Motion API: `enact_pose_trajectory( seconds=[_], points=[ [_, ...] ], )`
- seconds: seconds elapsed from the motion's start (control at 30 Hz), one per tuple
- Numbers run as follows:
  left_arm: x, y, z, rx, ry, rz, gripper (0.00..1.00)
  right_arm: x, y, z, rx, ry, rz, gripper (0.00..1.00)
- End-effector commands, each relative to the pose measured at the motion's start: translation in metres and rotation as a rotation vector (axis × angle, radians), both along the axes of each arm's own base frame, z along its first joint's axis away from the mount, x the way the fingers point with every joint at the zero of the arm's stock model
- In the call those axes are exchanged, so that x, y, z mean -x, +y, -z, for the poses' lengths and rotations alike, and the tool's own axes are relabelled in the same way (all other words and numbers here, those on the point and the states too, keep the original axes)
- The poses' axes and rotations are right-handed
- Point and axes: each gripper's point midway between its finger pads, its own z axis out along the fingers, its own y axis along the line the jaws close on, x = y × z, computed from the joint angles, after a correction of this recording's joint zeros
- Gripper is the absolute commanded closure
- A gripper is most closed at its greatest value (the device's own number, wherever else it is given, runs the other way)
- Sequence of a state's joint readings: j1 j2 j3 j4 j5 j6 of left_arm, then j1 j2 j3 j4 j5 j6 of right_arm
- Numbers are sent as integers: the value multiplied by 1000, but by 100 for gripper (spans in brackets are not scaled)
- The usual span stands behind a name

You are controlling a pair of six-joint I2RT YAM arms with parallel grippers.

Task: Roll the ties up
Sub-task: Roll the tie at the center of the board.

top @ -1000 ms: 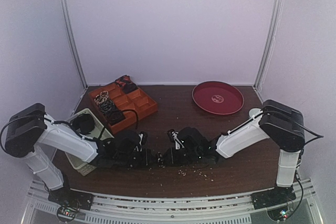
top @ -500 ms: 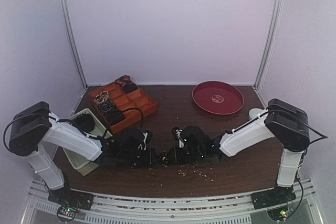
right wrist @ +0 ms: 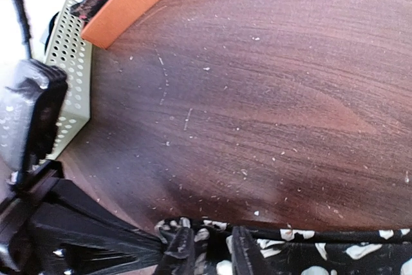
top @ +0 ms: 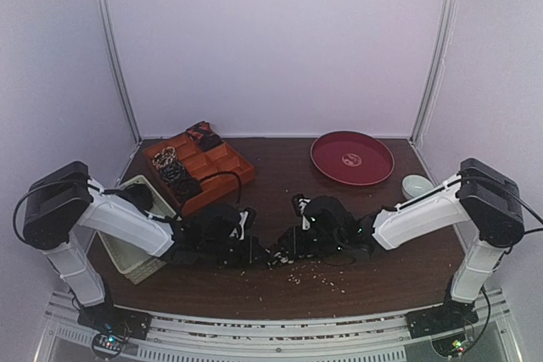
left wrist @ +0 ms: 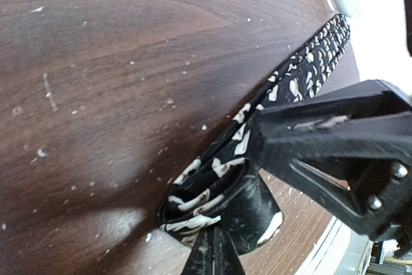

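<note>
**Both arms shift right, a speckled tie caught between them**

Both arms have swung to the right over the last second, carrying the spot where they meet farther along the front of the worktop [top: 280,197]. The right arm [top: 416,214] has drawn back far enough to leave the small white bowl [top: 417,186] in full view.

The left arm [top: 127,222] reaches low across the white basket [top: 127,247]. Its jaws are pressed together at the folded end of the tie [left wrist: 293,82], a black strip flecked with white. From that fold the tie runs flat across the dark wood toward the bowl.

The right jaws stand a little apart, one finger on each side of the strip just beside the fold. Whether they press the fabric cannot be told. The two sets of jaws sit nearly tip to tip.

Pale crumbs [top: 310,277] dot the wood in front of them.

Behind the left arm, the orange tray [top: 231,177] holds coiled ties [top: 176,172] in its compartments, with a reddish one [top: 204,135] at its far corner. A round red plate [top: 316,158] lies well apart at the back right.
</note>
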State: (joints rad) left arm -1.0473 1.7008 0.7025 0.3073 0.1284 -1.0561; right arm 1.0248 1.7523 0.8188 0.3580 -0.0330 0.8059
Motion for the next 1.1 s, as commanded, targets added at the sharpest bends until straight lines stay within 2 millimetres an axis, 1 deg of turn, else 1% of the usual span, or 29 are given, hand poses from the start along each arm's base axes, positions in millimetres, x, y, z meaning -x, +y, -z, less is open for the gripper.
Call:
enact_pose_trajectory(
  seconds=[0.0, 0.07, 0.2, 0.37, 0.53, 0.7, 0.77, 0.93, 1.07],
  points=[
    [0, -18, -11, 46, -34, 47, 96, 0, -6, -11, -14, -22, 1, 75],
    [0, -19, -8, 42, -30, 50, 96, 2, -6, -10, -17, -16, -5, 72],
    [0, -21, -4, 38, -26, 51, 96, 5, -10, 0, 16, 9, -4, 71],
    [-2, -22, 0, 29, -27, 50, 96, 9, -12, 17, 52, 42, -17, 72],
    [-1, -22, 1, 30, -20, 46, 96, 15, -13, 29, 65, 76, -32, 75],
    [-2, -11, -1, 7, -24, 9, 96, 22, -17, 43, 84, 107, -41, 75],
    [-2, -4, 0, -11, -21, -7, 94, 22, -18, 45, 88, 108, -44, 77],
    [3, 23, 9, -78, 2, -64, 91, 25, -14, 47, 80, 108, -61, 80],
    [10, 44, 17, -120, 19, -89, 92, 29, -5, 46, 70, 109, -77, 80]
  ],
)
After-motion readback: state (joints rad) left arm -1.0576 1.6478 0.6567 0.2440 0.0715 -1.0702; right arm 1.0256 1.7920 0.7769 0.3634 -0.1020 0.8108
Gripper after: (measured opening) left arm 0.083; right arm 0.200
